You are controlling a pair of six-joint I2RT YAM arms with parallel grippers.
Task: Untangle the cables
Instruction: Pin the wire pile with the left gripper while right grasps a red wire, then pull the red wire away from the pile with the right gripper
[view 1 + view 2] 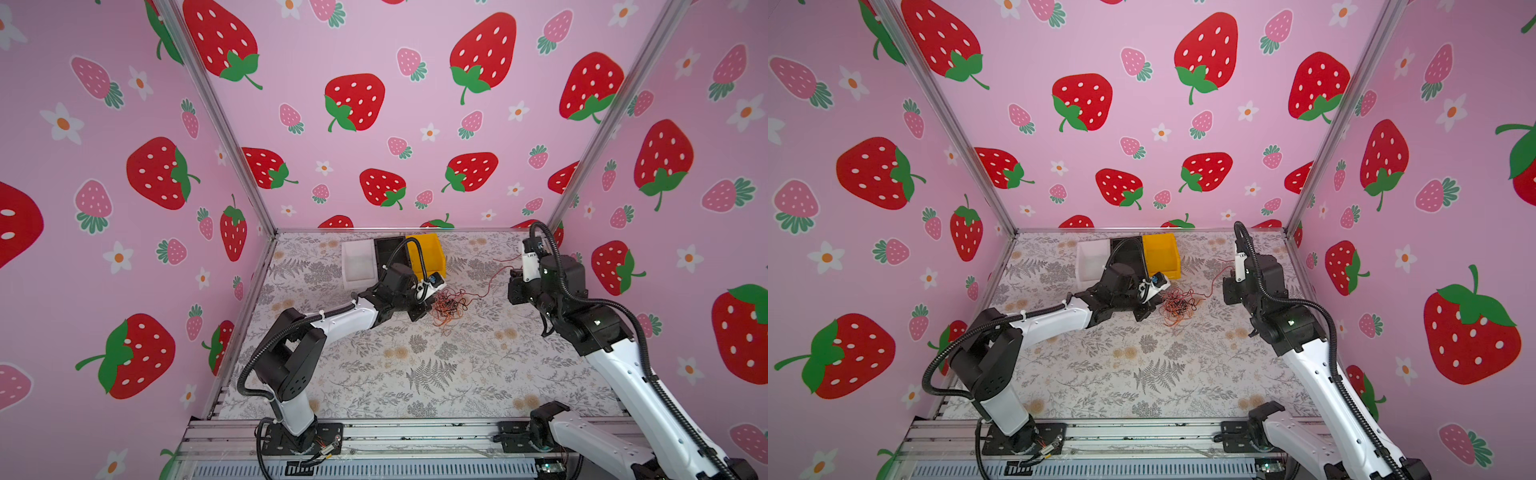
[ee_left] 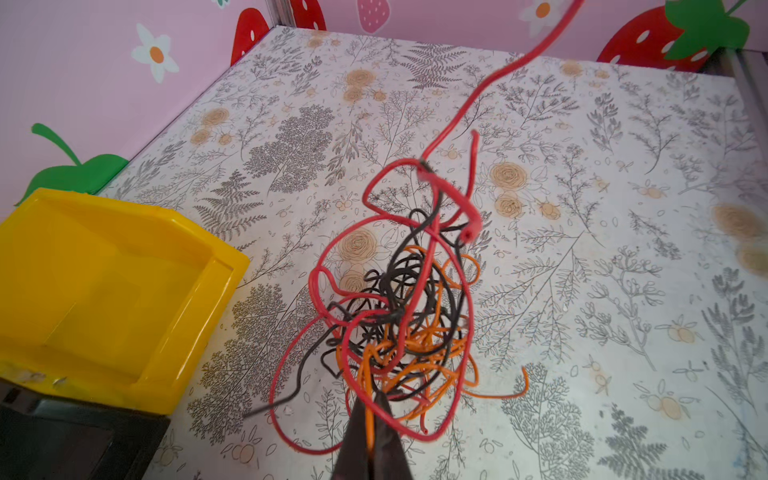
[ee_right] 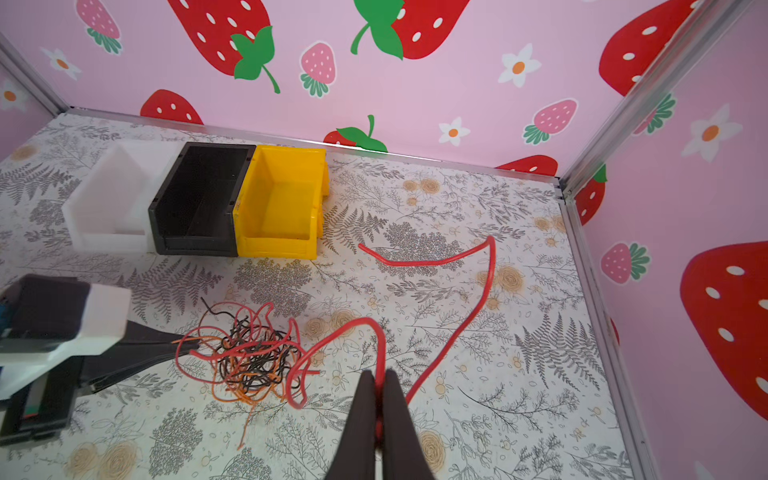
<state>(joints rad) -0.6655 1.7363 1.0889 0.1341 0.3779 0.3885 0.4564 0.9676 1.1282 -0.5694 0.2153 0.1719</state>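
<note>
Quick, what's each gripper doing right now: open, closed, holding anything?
Left gripper: closed, pinching an orange cable at the edge of the tangle.
Right gripper: closed on the red cable leading out of the tangle.

Both top views: high at the front, looking down across the whole worktop [image 1: 415,374] to the back wall [image 1: 415,104]. Wrist views: close and low, angled down; both share the cables [image 2: 399,316] and yellow bin [image 3: 278,208].
</note>
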